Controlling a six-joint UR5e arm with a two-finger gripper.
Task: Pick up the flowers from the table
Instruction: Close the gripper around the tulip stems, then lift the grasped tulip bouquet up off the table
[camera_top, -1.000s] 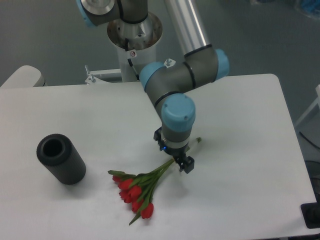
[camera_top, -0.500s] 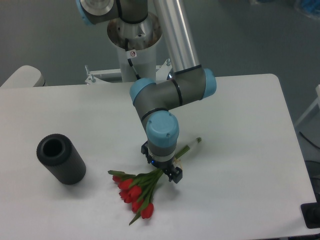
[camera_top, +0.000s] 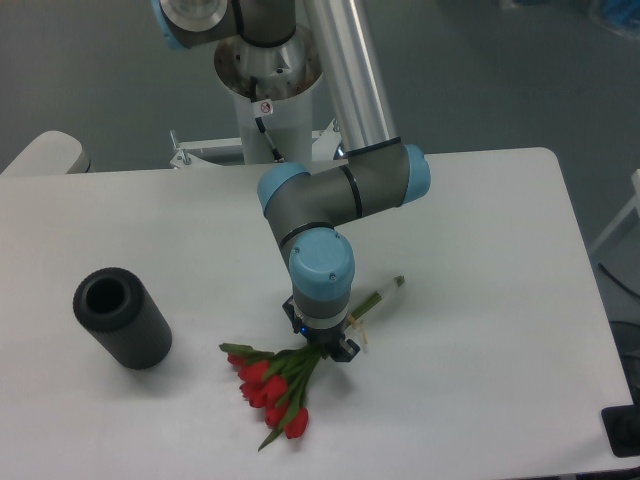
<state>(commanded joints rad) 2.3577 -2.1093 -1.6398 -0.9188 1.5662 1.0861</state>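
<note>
The flowers (camera_top: 272, 385) lie flat on the white table (camera_top: 480, 250), near its front edge. Their red tulip buds point to the lower left, and the green stems run up to the right, ending at a pale tip (camera_top: 385, 292). My gripper (camera_top: 326, 348) points straight down onto the stems just above the buds. The blue wrist hides most of the fingers, and only a dark fingertip (camera_top: 345, 351) shows on each side of the stems. The jaws have closed on the stems.
A black hollow cylinder (camera_top: 122, 318) stands upright at the left of the table, well apart from the bunch. The arm's base column (camera_top: 268, 75) stands behind the table's far edge.
The gripper has moved left along the stems toward the buds and come down lower. The bunch has shifted very slightly.
</note>
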